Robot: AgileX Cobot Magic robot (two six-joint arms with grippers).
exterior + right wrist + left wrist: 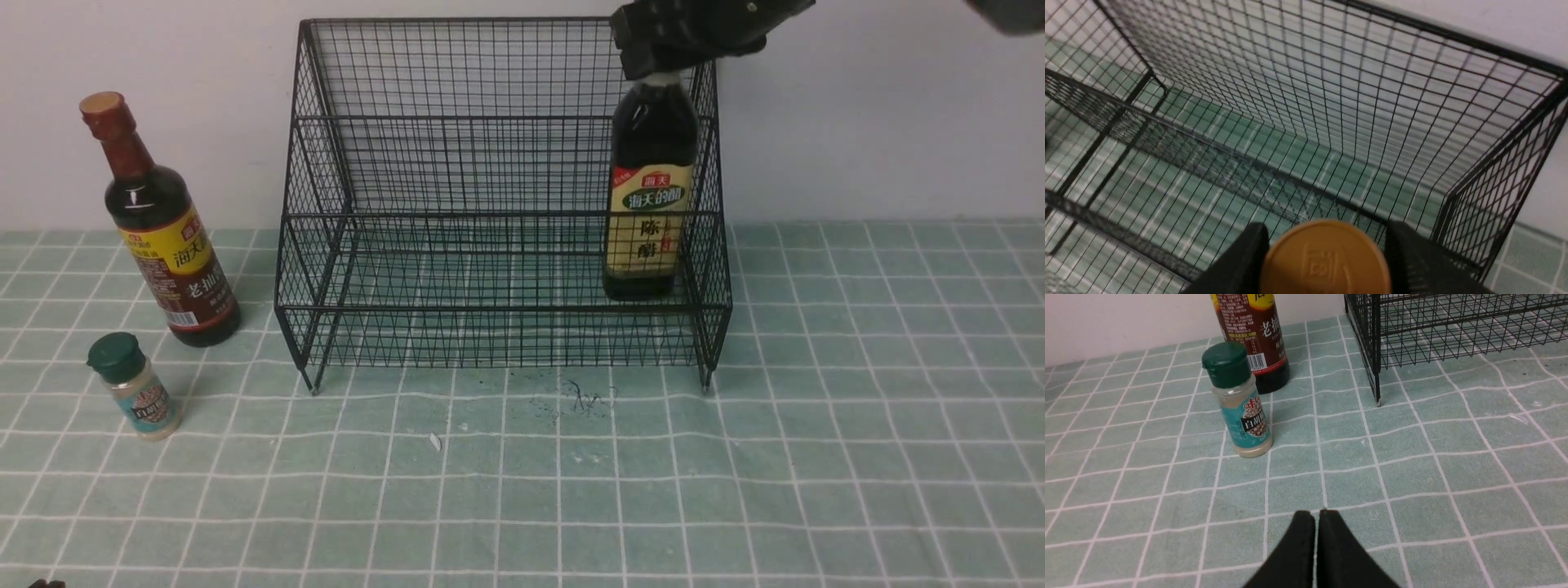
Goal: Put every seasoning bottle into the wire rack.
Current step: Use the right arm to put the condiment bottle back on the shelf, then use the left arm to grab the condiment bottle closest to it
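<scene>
The black wire rack [498, 122] stands at the back middle. The tan-capped dark bottle with the beige label [651, 204] stands upright on the rack's lower tier at its right end. My right gripper [661, 49] is over its top; in the right wrist view its fingers [1245, 261] press both sides of the tan cap [1325, 265]. The red-necked dark bottle [163, 245] and the green-capped shaker [139, 388] stand on the cloth left of the rack. My left gripper [1316, 516] is shut and empty, low over the cloth, short of the shaker [1241, 404].
A green checked cloth [735, 457] covers the table. A white wall rises right behind the rack. A small white scrap [435, 442] and dark scribble marks [584, 398] lie in front of the rack. The rack's front-left leg [1376, 392] shows in the left wrist view.
</scene>
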